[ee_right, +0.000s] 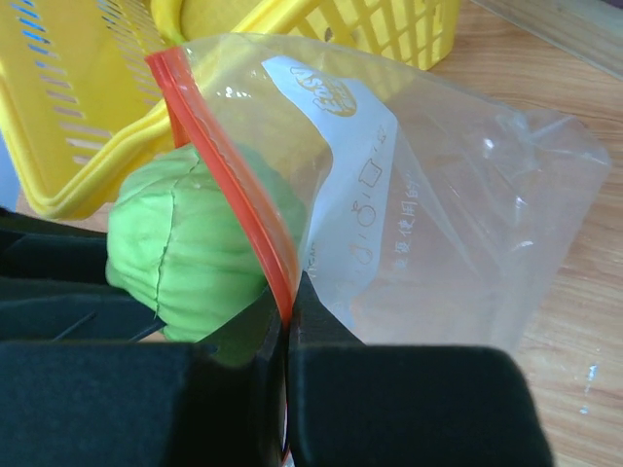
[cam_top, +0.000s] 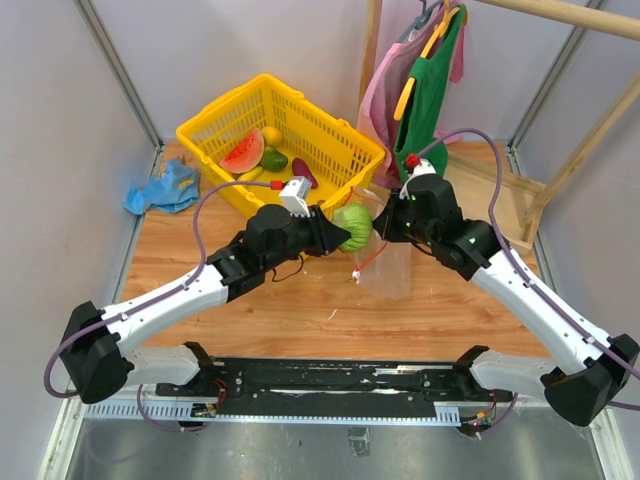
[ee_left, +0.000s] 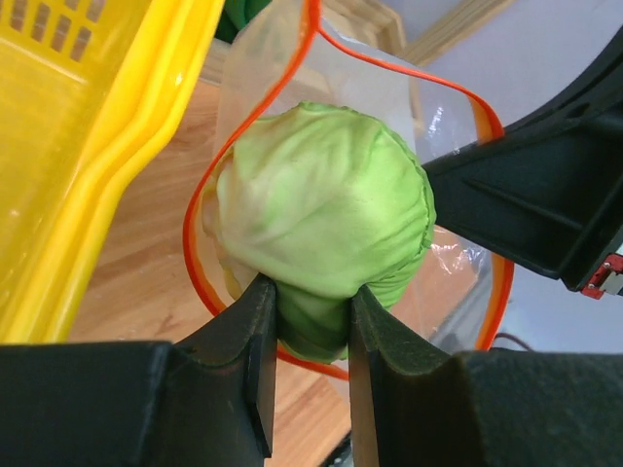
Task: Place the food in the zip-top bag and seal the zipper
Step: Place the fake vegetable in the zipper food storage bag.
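Observation:
My left gripper (ee_left: 311,297) is shut on a soft round green melon (ee_left: 326,219), which sits at the open mouth of the clear zip-top bag (ee_right: 438,224). The melon also shows in the top view (cam_top: 352,226) and the right wrist view (ee_right: 190,253). My right gripper (ee_right: 288,302) is shut on the bag's red-orange zipper strip (ee_right: 234,175) and holds the mouth open; in the top view the bag (cam_top: 388,268) hangs below it. The watermelon wedge (cam_top: 243,153), yellow fruit (cam_top: 271,135), a green piece (cam_top: 273,159) and purple piece (cam_top: 304,172) lie in the yellow basket (cam_top: 335,140).
A blue cloth (cam_top: 163,188) lies at the table's left edge. Clothes hang on a wooden rack (cam_top: 425,70) at the back right, with its wooden base (cam_top: 505,195) on the table. The basket wall (ee_left: 107,146) is close behind my left gripper.

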`<state>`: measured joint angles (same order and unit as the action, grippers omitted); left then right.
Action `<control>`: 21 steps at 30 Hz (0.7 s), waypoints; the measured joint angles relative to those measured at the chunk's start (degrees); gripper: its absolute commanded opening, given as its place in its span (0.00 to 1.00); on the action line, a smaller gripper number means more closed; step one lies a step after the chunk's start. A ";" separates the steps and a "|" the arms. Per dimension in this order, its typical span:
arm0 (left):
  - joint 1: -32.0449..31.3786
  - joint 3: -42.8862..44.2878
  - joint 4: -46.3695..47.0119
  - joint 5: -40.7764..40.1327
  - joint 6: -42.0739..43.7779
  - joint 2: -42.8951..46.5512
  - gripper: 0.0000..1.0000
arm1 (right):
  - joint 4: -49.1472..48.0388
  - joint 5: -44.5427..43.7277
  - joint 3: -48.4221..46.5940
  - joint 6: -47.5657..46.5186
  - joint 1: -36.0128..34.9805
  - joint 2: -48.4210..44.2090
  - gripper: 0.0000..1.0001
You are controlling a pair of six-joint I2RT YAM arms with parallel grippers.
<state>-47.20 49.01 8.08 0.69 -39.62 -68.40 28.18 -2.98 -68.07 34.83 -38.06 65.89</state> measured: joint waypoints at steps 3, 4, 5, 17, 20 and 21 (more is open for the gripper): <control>-2.62 5.25 -6.49 -4.48 5.18 -1.99 0.04 | 0.42 -0.04 0.00 -0.87 0.55 0.39 0.01; -3.34 6.78 -8.22 -5.68 6.56 -2.69 0.05 | 0.59 -0.02 0.00 -1.25 0.76 0.59 0.01; -4.33 8.83 -10.51 -7.52 8.55 -3.67 0.05 | 0.81 -0.04 0.00 -1.62 0.87 0.76 0.01; -13.46 25.57 -29.75 -25.53 20.87 -14.95 0.20 | 4.24 -0.26 0.00 -3.45 1.46 2.08 0.01; -14.95 27.47 -32.76 -28.50 22.73 -17.46 0.23 | 4.22 0.55 0.00 -3.43 1.46 2.03 0.01; -15.30 28.09 -33.88 -28.96 23.10 -18.40 0.25 | 4.13 0.92 0.00 -3.41 1.46 1.99 0.01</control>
<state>-62.50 77.10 -25.80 -28.27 -16.51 -86.80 32.32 -2.07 -68.07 31.42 -36.60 67.88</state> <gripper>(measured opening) 0.299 0.009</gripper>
